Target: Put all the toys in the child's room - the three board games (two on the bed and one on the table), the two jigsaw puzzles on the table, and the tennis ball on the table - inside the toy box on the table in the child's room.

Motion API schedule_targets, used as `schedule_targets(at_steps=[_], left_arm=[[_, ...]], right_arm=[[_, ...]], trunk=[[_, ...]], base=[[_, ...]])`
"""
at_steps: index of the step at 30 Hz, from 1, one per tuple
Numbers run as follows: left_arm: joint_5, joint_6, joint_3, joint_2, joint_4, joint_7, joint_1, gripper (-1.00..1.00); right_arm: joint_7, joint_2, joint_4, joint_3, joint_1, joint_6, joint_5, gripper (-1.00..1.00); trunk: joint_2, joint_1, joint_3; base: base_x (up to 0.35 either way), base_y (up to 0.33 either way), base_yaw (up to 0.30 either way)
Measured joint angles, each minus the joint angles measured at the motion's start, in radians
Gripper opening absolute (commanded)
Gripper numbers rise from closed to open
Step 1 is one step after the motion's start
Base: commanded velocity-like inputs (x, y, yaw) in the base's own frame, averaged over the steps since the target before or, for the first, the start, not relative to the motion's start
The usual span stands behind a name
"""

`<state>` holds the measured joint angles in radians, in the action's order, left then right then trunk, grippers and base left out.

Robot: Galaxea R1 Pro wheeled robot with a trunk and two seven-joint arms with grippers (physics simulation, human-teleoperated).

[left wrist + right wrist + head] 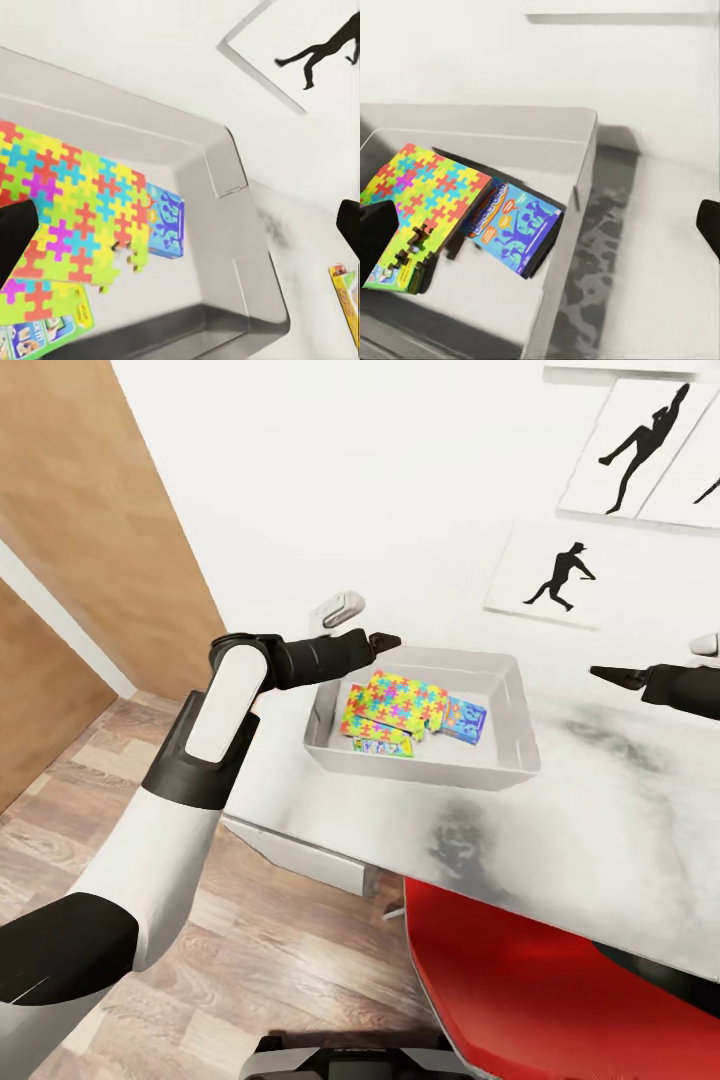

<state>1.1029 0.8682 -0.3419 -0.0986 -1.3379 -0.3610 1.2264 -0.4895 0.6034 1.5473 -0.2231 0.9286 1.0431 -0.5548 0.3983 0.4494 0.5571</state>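
Our left gripper [385, 641] hangs over the far-left rim of the light grey plastic toy box [500, 765], its black fingers [13, 236] spread wide and holding nothing. Our right gripper [612, 675] hovers beside the tub's other end, above the light grey table [620, 830]; we cannot tell how far its jaws stand apart. Inside the tub, a multicoloured jigsaw puzzle square [395, 703] lies tilted on top of a blue board game box [466, 719] and a green-edged game box [382, 745]. In the left wrist view, a yellow-orange game box [346, 298] lies on the table outside the tub.
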Motion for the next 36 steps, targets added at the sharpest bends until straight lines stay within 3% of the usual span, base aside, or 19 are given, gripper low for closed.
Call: schedule_targets(at_steps=[7,11,12,27,36], left_arm=[[0.000,0.000,0.000,-0.001,0.005,0.000,0.000,1.00],[0.000,0.000,-0.001,-0.001,0.007,0.000,0.000,1.00],[-0.001,0.000,0.000,-0.002,0.016,0.000,0.001,1.00],[0.000,0.000,-0.002,-0.006,0.036,0.000,0.005,1.00],[0.001,0.000,-0.002,-0.014,0.067,0.001,0.011,1.00]], right_arm=[[-0.001,0.001,-0.008,0.000,0.001,0.000,-0.001,1.00],[0.000,0.002,-0.009,0.000,0.001,0.000,-0.027,1.00],[0.001,0.002,-0.010,0.000,0.001,0.000,-0.054,1.00],[0.001,0.004,-0.012,0.000,0.000,0.000,-0.058,1.00],[0.001,0.028,-0.013,0.000,-0.013,0.000,-0.058,1.00]], trunk=[[0.000,0.000,-0.002],[0.000,0.000,-0.004],[0.000,0.000,-0.005],[0.000,0.000,-0.014],[0.000,0.000,-0.019]], base=[[0.000,0.000,-0.279],[0.000,0.000,-0.281],[0.000,0.000,-0.282],[0.000,0.000,-0.282],[0.000,0.000,-0.282]])
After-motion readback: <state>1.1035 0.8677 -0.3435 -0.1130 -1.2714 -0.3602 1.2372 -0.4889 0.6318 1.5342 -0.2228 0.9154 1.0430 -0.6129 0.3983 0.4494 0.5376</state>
